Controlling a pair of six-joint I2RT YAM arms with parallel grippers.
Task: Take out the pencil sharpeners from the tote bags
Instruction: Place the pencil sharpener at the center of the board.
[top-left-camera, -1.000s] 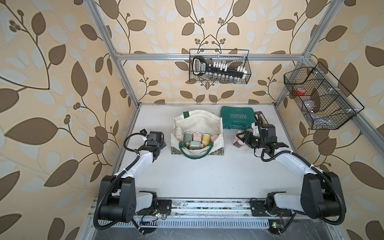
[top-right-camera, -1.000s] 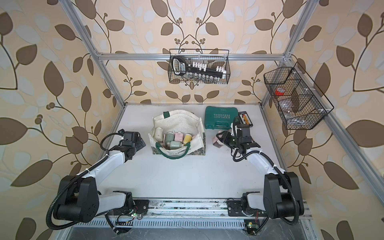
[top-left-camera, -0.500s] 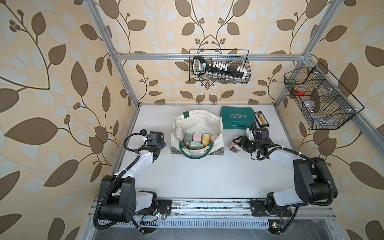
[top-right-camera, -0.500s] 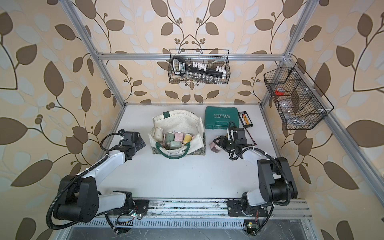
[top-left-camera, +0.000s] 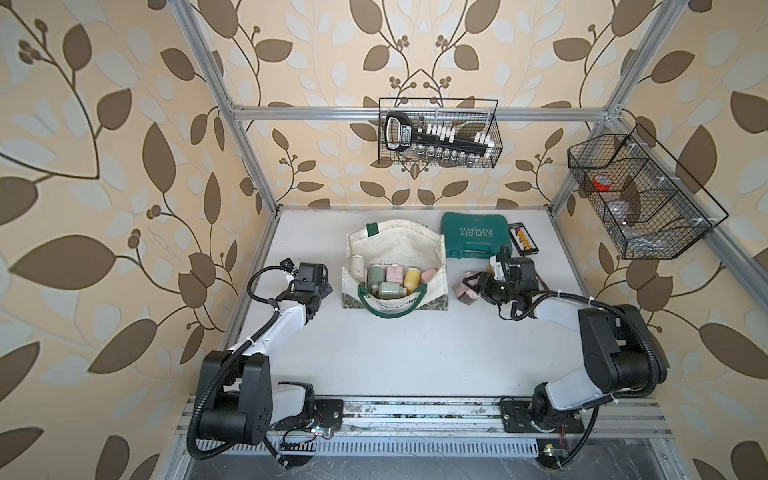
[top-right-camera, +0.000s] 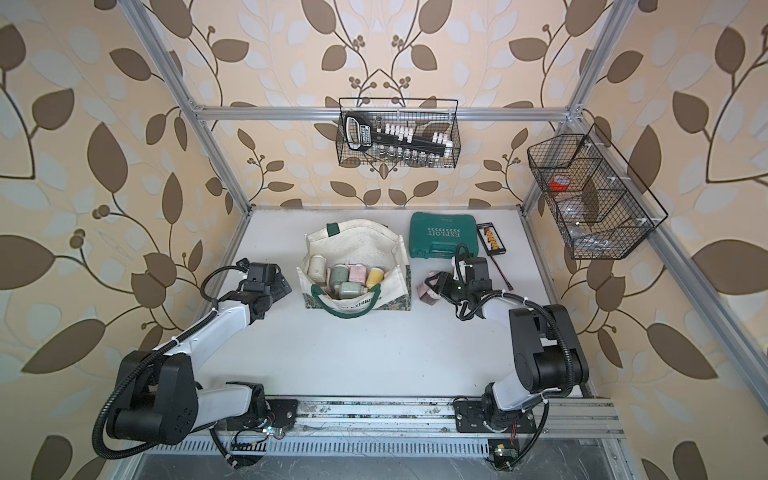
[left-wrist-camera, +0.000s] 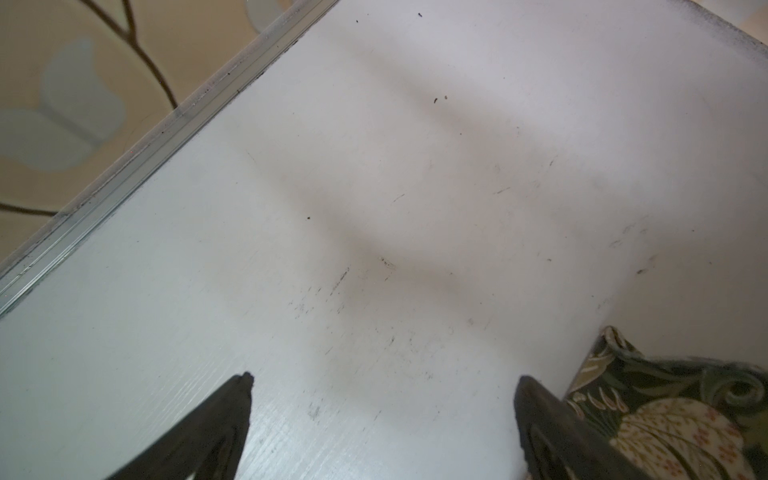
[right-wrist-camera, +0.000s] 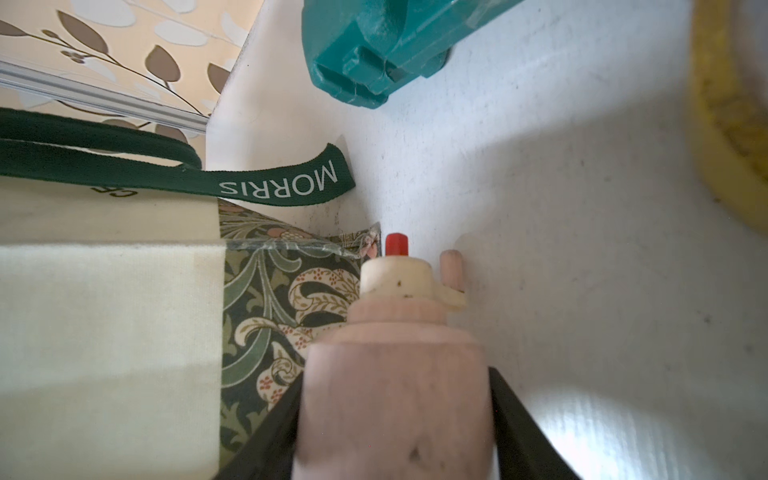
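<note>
Just beside the tote bag's (top-left-camera: 394, 246) patterned green band, on the robot's right, the right gripper (right-wrist-camera: 395, 415) clamps a pale pink sharpener (right-wrist-camera: 395, 374). It has a rounded body, cream cap, red stub and small pink handle. It seems to sit low over the white table (top-left-camera: 395, 353), though contact is unclear. Several more sharpeners (top-left-camera: 376, 273), cream, sage green, pink and yellow, lie bunched inside the cream tote bag. The left gripper (left-wrist-camera: 384, 382) hangs with jaws spread wide over bare table at the bag's other end.

Teal case (top-left-camera: 475, 241) beside black board (top-left-camera: 524, 237); wire basket (top-left-camera: 496, 137) on back wall.
</note>
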